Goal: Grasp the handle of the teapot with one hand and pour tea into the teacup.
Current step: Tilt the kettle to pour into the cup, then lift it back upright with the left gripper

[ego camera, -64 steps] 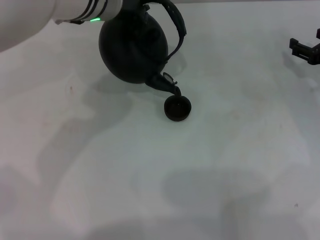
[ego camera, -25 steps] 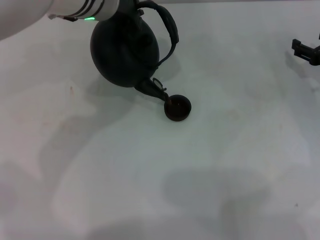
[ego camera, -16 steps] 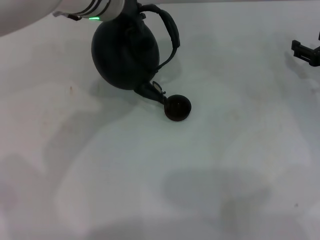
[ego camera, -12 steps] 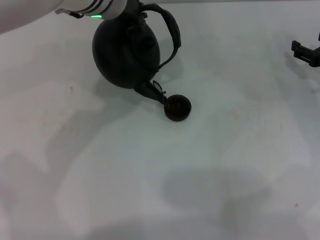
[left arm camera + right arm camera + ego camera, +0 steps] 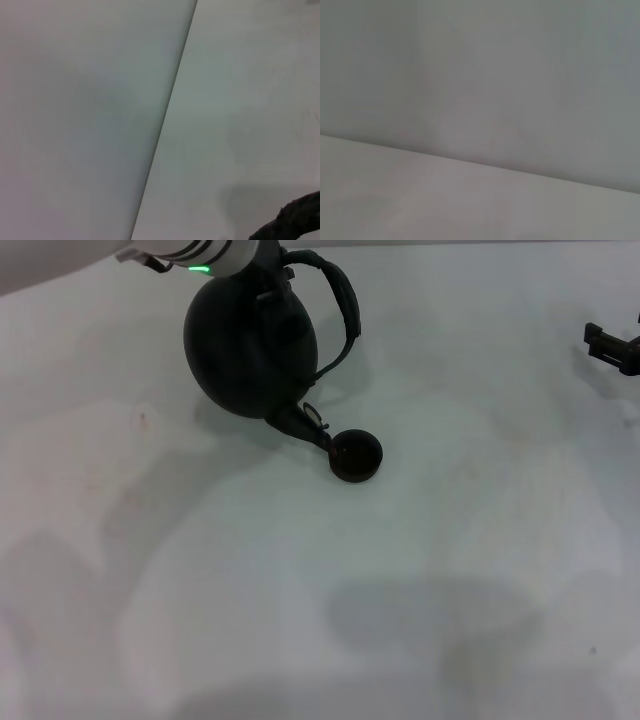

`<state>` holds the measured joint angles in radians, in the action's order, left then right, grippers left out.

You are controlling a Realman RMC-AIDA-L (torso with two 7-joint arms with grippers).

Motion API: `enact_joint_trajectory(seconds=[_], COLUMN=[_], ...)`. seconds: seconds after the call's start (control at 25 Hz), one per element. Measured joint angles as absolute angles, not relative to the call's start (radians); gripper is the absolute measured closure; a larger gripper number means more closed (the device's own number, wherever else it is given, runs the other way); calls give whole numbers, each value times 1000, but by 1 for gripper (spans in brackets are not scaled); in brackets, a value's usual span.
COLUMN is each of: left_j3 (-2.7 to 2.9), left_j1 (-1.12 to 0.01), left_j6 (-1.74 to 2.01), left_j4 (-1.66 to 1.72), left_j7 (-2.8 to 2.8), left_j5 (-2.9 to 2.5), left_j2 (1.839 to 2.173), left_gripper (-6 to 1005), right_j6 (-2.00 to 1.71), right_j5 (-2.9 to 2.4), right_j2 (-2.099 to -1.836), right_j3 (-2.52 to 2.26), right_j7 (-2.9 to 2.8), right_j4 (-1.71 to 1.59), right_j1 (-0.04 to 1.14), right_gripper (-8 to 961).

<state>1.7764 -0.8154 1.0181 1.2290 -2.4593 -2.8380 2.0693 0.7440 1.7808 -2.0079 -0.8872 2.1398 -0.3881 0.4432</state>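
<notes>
The black teapot [image 5: 248, 345] hangs tilted at the back of the white table, its short spout [image 5: 308, 426] pointing down at the left rim of the teacup [image 5: 357, 455]. The small black teacup stands on the table just to the right of the spout tip. The arched handle [image 5: 346, 308] curves over the pot's right side. My left gripper [image 5: 277, 266] comes in from the top left and is shut on the handle's upper end, mostly hidden behind the pot. A dark piece of the handle [image 5: 292, 223] shows in the left wrist view. My right gripper [image 5: 612, 344] is parked at the right edge.
The white table [image 5: 320, 580] stretches wide toward me and to the right of the cup. My left forearm [image 5: 120, 250], with a green light, crosses the top left corner. The table's far edge [image 5: 165, 120] shows in the left wrist view.
The teapot has turned a little, so the spout tip went from over the cup to its left rim. In the last half second it barely moved. The right arm stayed still.
</notes>
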Motion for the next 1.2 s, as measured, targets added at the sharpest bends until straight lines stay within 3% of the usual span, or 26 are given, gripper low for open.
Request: enact_joint_trajectory(seconds=[1.2], left_j3=[1777], left_j1=[-917], left_j6=[1041], left_j4=[1158], left_j7=[-2456], left_j5=[-2839], left_j2=[2046], left_gripper=[883], right_j6=[745], right_j5=[1783], right_j2=[-2009], right_j3=[-885], right_j7=[2146], right_j4=[-380], right_j1=[452], right_gripper=[108])
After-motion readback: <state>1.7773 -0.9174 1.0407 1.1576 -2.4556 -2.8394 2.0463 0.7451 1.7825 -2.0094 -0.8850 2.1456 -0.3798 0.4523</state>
